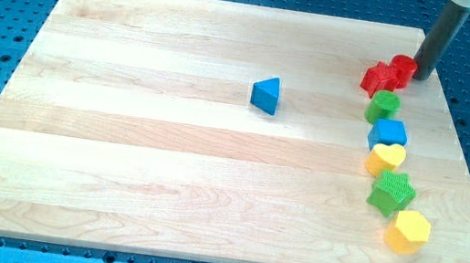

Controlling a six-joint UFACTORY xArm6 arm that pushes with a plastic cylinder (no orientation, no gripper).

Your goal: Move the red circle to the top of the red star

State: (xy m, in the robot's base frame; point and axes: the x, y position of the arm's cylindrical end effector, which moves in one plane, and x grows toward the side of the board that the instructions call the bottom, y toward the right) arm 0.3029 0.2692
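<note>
The red circle [403, 68] sits near the board's upper right, touching the upper right side of the red star [378, 79]. My tip [422, 76] rests on the board just right of the red circle, touching or nearly touching it. The dark rod rises from there to the view's top edge.
Below the red star a column runs down the right side: a green circle [383, 105], a blue block [388, 134], a yellow heart [386, 158], a green star [391, 191], a yellow hexagon [408, 231]. A blue triangle [266, 94] sits mid-board. The wooden board [124, 134] lies on a blue perforated table.
</note>
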